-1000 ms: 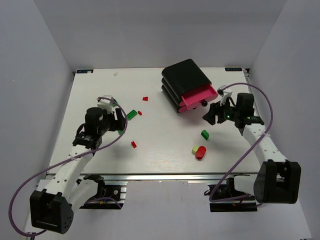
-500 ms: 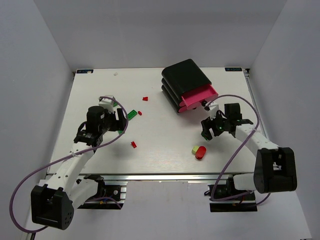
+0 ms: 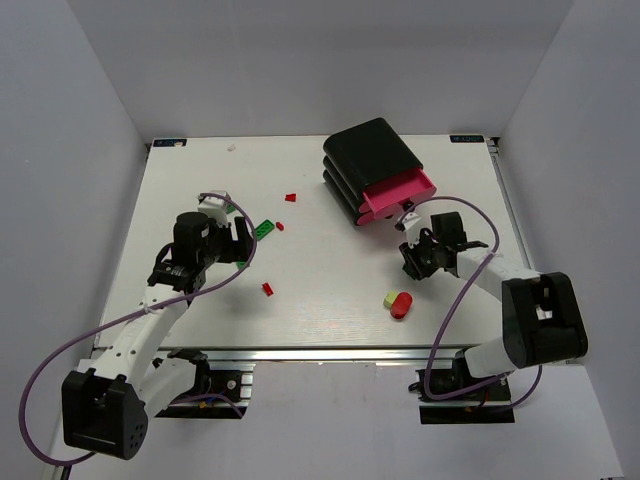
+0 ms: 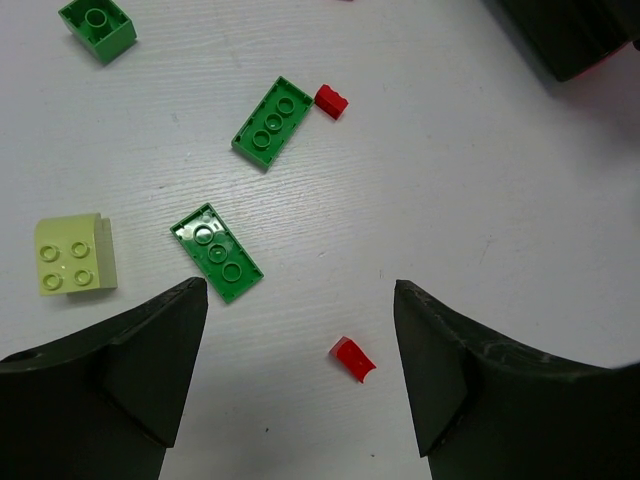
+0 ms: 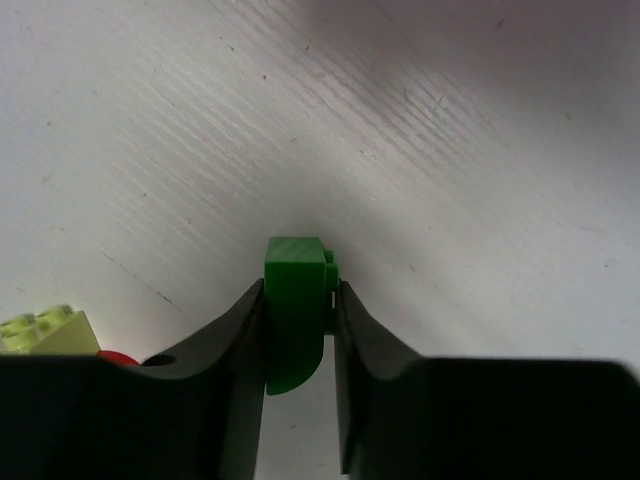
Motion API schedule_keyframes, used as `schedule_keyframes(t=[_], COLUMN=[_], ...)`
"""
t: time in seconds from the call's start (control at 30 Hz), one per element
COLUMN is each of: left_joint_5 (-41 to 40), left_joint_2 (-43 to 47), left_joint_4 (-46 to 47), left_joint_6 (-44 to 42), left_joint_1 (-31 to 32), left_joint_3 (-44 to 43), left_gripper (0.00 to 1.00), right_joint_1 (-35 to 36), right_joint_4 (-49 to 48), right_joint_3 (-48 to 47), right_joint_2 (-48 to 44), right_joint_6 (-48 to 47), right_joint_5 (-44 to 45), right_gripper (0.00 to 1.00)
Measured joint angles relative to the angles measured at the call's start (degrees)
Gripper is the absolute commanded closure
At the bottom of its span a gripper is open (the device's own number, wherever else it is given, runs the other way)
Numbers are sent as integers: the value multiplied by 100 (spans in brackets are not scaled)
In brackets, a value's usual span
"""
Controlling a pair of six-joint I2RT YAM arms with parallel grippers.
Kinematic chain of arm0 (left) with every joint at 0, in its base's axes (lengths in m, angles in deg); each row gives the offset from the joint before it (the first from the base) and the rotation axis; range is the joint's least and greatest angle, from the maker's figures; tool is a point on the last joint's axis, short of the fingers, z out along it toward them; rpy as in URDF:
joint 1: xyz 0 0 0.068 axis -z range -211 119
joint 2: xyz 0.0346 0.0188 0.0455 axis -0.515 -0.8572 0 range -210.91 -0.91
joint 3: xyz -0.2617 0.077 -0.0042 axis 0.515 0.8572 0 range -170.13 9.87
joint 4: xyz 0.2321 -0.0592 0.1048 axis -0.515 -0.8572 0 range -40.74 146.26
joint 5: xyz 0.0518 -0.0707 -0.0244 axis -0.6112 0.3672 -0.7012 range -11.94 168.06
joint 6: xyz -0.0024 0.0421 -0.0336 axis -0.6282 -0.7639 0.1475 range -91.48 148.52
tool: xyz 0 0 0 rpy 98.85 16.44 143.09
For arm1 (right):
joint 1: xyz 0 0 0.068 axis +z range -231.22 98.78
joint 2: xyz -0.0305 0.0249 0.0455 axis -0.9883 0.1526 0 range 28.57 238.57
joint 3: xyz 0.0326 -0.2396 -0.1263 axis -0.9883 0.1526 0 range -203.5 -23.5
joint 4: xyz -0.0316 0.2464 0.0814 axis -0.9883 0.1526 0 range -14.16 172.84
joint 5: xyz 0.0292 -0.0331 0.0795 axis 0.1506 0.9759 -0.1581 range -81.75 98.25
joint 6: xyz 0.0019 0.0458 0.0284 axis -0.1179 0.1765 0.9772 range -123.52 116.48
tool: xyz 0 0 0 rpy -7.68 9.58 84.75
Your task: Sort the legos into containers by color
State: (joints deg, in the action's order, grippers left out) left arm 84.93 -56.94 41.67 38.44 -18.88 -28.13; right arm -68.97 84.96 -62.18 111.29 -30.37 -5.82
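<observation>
Right gripper (image 5: pixel 298 292) is clamped on a dark green brick (image 5: pixel 295 285), pinching its narrow width, with the brick's longer side running along the fingers. The brick is low, at or just off the white table (image 3: pixel 330 270); contact can't be told. Seen from above, the right gripper (image 3: pixel 413 260) sits just in front of the black cabinet (image 3: pixel 368 150). The one pulled-out pink drawer (image 3: pixel 398 190) lies up and slightly left of it, near, mouth facing that arm, so the right arm is clearly the nearer one. Judgement: lift, then a short carry away from the base to get over the drawer rim. The dark knob (image 3: pixel 410 207) sticks out between gripper and drawer and is the thing to clear; whether this drawer is the green one can't be told. A yellow-green brick (image 3: pixel 390 299) and a red piece (image 3: pixel 402 304), touching each other, lie nearer the base than the gripper, out of the path. Left gripper (image 4: pixel 298 300) is spread wide, holding nothing, over loose legos: two green plates (image 4: pixel 272 124) (image 4: pixel 216 251), a green block (image 4: pixel 97 24), a pale block (image 4: pixel 72 255) and red bits (image 4: pixel 353 359), all well apart from the cabinet.
</observation>
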Motion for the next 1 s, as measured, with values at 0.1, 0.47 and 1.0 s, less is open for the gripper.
schedule_keyframes(t=[0.1, 0.47, 1.0], left_joint_5=[2, 173, 258], left_joint_2=[0, -138, -387], left_joint_4=[0, -2, -42], left_joint_6=[2, 7, 20], left_joint_1=[-2, -2, 61], left_joint_3=[0, -15, -37], left_gripper=[15, 16, 9], right_joint_1=[-4, -13, 92], right_joint_4=[111, 2203, 1851], right_joint_3=[0, -2428, -4398], right_joint_2=[-76, -1373, 448], right_joint_6=[-92, -903, -1408], right_joint_5=[-68, -1408, -1386], right_gripper=[100, 100, 84])
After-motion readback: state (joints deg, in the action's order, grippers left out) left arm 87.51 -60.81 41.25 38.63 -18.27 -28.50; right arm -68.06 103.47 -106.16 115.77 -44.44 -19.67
